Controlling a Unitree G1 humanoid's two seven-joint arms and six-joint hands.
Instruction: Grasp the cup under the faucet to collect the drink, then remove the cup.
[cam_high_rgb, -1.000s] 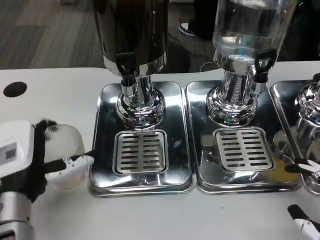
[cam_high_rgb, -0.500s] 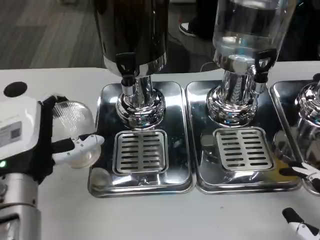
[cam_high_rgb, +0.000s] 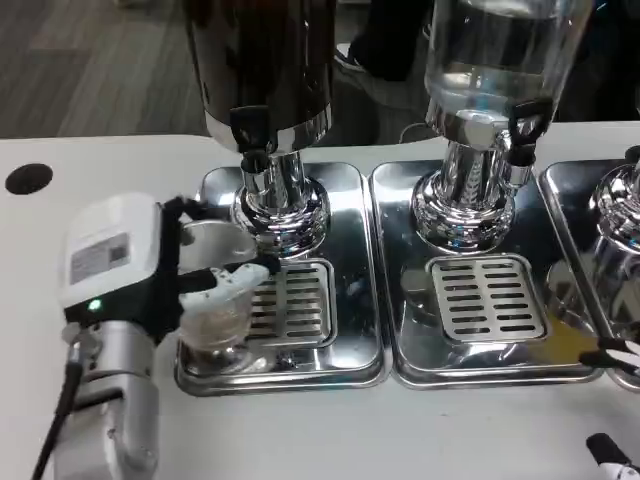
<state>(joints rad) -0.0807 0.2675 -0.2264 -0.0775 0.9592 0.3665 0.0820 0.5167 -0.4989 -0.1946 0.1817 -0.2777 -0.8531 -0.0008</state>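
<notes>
**Left hand held cup over drip tray, below dark dispenser**

The left hand (cam_high_rgb: 150, 270) gripped the clear plastic cup (cam_high_rgb: 215, 295), fingers wrapped round its side, a white fingertip lying across the rim. The silver left forearm (cam_high_rgb: 105, 410) rose from the lower left edge of the head view.

Largest things first. The white bench (cam_high_rgb: 320, 430) carried the rig. The dark dispenser (cam_high_rgb: 262, 70) stood at upper centre-left on a chrome pedestal, its black faucet (cam_high_rgb: 250, 130) pointing down. The clear dispenser (cam_high_rgb: 495, 60) stood to its right with its own black tap (cam_high_rgb: 527, 122). Each sat on a polished steel tray; the left tray (cam_high_rgb: 355, 250) held a slotted grate (cam_high_rgb: 295, 300), the right tray (cam_high_rgb: 400, 300) another grate (cam_high_rgb: 487, 297).

The cup was upright over the left edge of the left grate, forward and left of the faucet, not directly beneath it. Could not tell whether it touched the tray.

The right hand (cam_high_rgb: 615, 400) showed only fingertips at the lower right edge; its fingers were spread open.

A black round hole (cam_high_rgb: 28, 178) marked the bench at far left.
</notes>
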